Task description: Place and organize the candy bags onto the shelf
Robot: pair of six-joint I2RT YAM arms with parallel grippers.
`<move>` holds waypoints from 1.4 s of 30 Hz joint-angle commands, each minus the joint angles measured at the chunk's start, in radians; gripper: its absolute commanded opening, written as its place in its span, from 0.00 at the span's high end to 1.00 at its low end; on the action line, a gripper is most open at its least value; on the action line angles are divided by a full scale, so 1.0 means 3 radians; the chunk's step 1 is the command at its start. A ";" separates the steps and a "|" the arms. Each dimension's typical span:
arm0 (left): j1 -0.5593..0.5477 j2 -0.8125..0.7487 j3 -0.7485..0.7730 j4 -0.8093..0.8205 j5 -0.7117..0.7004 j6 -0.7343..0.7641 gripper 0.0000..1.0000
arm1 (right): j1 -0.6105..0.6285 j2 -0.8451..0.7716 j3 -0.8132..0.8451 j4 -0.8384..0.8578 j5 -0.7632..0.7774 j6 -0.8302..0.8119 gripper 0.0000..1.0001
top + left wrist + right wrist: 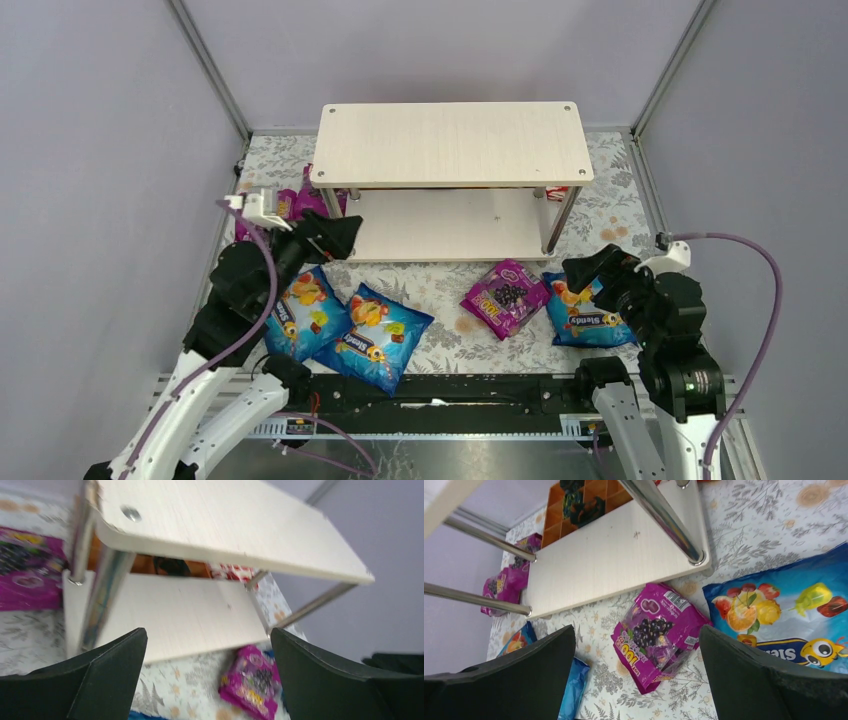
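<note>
The shelf stands at the back middle of the table, with both boards bare. Two blue candy bags lie at the front left and a third at the front right. One magenta bag lies in front of the shelf, and two more lie by its left end. My left gripper is open and empty, hovering at the shelf's front left corner. My right gripper is open and empty above the middle magenta bag and the right blue bag.
An orange gridded box and a red-and-white packet sit behind the shelf. Grey enclosure walls with metal frame posts close in the left, right and back. The floral tablecloth covers the table.
</note>
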 commanded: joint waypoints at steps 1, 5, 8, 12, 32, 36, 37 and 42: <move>0.0005 -0.0031 0.0093 -0.0224 -0.0506 0.0120 0.01 | -0.0019 0.0105 0.0245 -0.0165 0.0294 -0.0067 0.00; 0.0008 0.0020 -0.0183 -0.0001 0.0086 -0.0021 0.01 | -0.0015 0.0187 0.0090 -0.0071 -0.0034 -0.0072 0.00; 0.0005 0.0027 -0.0439 0.0299 0.0548 -0.0201 0.01 | -0.0015 0.0177 -0.0122 0.0091 -0.0362 -0.0037 0.00; 0.0005 0.0134 -0.0780 0.0847 0.1204 -0.0484 0.01 | -0.0015 0.0157 -0.0356 0.0252 -0.0621 0.0024 0.00; -0.1435 0.1890 -0.1155 0.2500 0.0709 -0.0715 0.01 | 0.0035 0.1341 -0.1390 0.1285 -0.1001 0.0345 0.00; -0.1482 0.2133 -0.1152 0.2686 0.0719 -0.0764 0.01 | 0.0095 0.1607 -0.1454 0.1637 -0.0916 0.0364 0.00; -0.1486 0.2162 -0.1150 0.2698 0.0718 -0.0762 0.01 | 0.0122 0.1641 -0.1472 0.1703 -0.0833 0.0367 0.00; -0.1488 0.2215 -0.1162 0.2561 0.0611 -0.0787 0.01 | 0.0282 0.1813 -0.1575 0.2058 -0.0477 0.0484 0.21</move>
